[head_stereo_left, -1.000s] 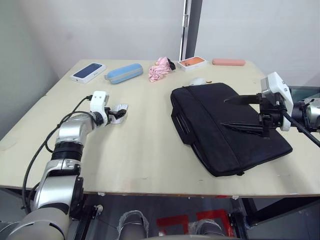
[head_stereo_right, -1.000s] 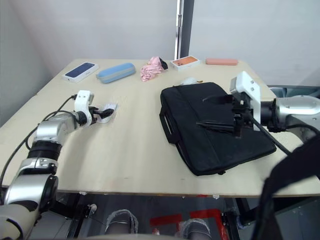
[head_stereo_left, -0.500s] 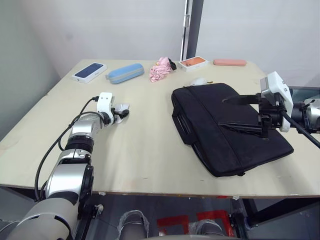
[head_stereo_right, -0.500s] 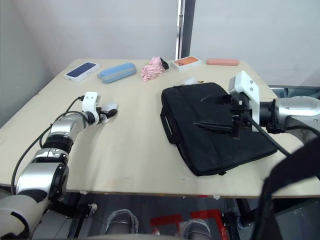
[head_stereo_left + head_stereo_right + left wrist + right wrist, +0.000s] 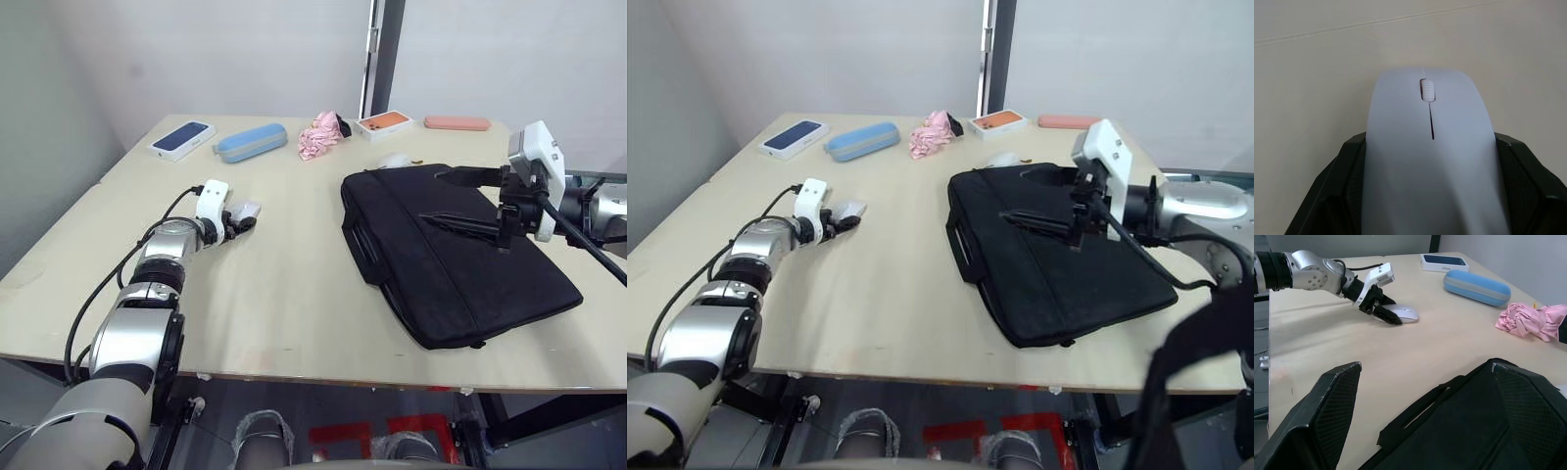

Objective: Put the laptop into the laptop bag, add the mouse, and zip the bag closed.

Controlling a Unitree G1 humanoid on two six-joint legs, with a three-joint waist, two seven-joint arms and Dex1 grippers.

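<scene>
The white mouse (image 5: 249, 209) lies on the table's left half. My left gripper (image 5: 238, 221) is shut on it, with its black fingers (image 5: 1339, 188) against both sides of the mouse (image 5: 1430, 147). The black laptop bag (image 5: 456, 269) lies flat on the right half, its handles (image 5: 357, 245) facing the table's middle. My right gripper (image 5: 431, 196) hovers open over the far part of the bag, with nothing between its widely spread fingers. The laptop is out of view.
Along the far edge stand a dark phone box (image 5: 181, 138), a blue glasses case (image 5: 251, 142), a pink cloth (image 5: 319, 135), an orange phone box (image 5: 382, 122) and a salmon case (image 5: 458, 123). A white lump (image 5: 392, 160) sits just behind the bag.
My left gripper has slid forward along the table onto the mouse. My right gripper has moved over the bag toward its far side. The view has shifted slightly.
</scene>
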